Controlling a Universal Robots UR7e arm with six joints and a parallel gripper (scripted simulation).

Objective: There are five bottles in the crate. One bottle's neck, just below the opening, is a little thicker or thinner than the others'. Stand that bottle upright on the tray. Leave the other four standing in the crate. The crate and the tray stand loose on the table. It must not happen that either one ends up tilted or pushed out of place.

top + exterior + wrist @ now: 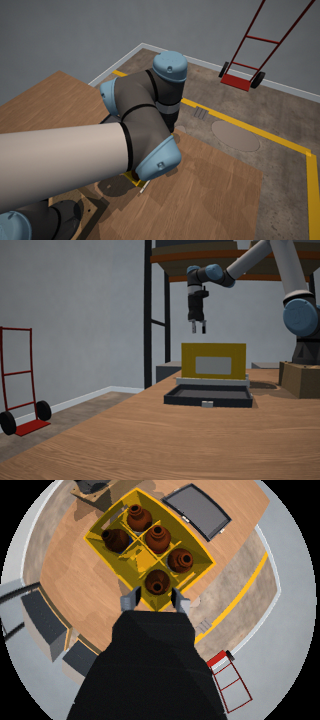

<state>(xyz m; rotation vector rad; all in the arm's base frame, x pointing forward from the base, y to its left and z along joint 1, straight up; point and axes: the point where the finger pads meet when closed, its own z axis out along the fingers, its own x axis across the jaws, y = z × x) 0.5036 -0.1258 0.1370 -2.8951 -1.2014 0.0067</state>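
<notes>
Bottles (pixel 158 539) — five, brown, upright in yellow crate (pixel 196 550), fingers above.

Pale grey tubular arm (pixel 59 157) with dark grey elbow housings, thin black seam rings and light-blue rounded joint caps (pixel 169 65), each cap bearing a small screw. Black ribbed wrist, black gripper (pixel 198 329), short grey and black fingers (pixel 193 328).
</notes>
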